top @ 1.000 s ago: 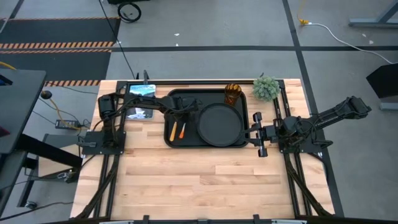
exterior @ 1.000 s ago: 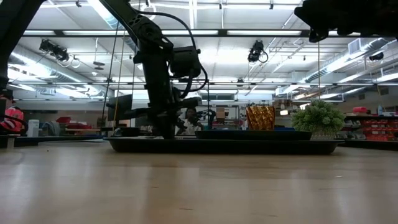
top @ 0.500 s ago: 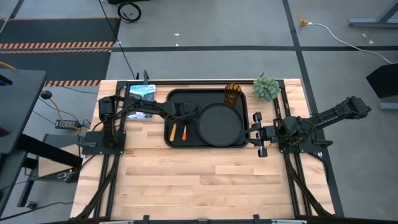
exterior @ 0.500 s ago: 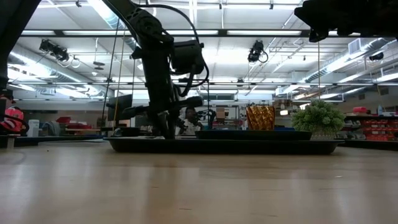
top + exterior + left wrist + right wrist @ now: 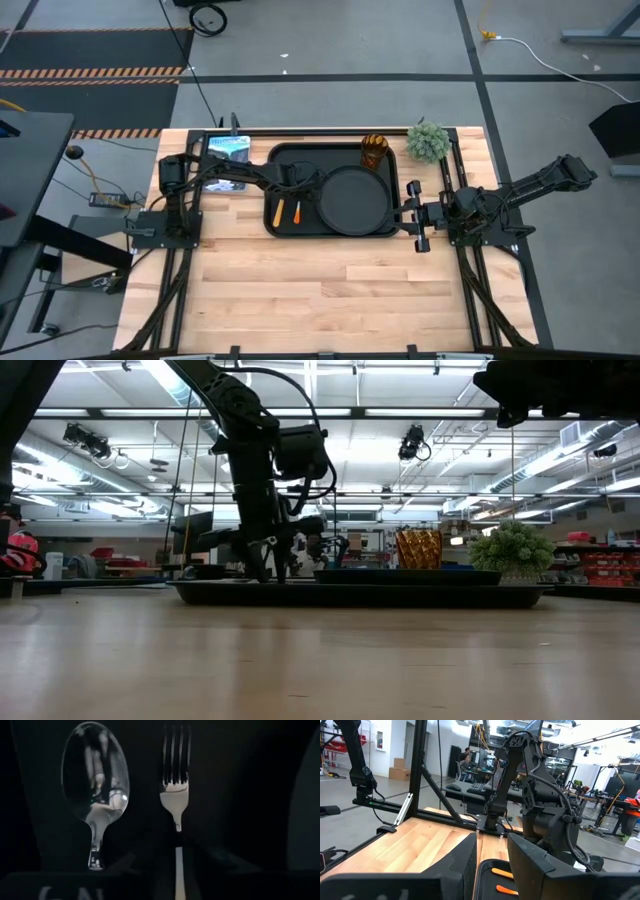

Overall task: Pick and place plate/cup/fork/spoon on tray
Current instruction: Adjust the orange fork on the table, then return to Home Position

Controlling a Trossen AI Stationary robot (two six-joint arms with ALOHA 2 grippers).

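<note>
Prongs of fork and spoon bowl show only wrist-side.

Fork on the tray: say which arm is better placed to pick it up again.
Left. The left gripper hovers over the left end of the tray, close by the fork and spoon. The right gripper waits off the tray's right edge, with the plate between it and the fork.
</note>
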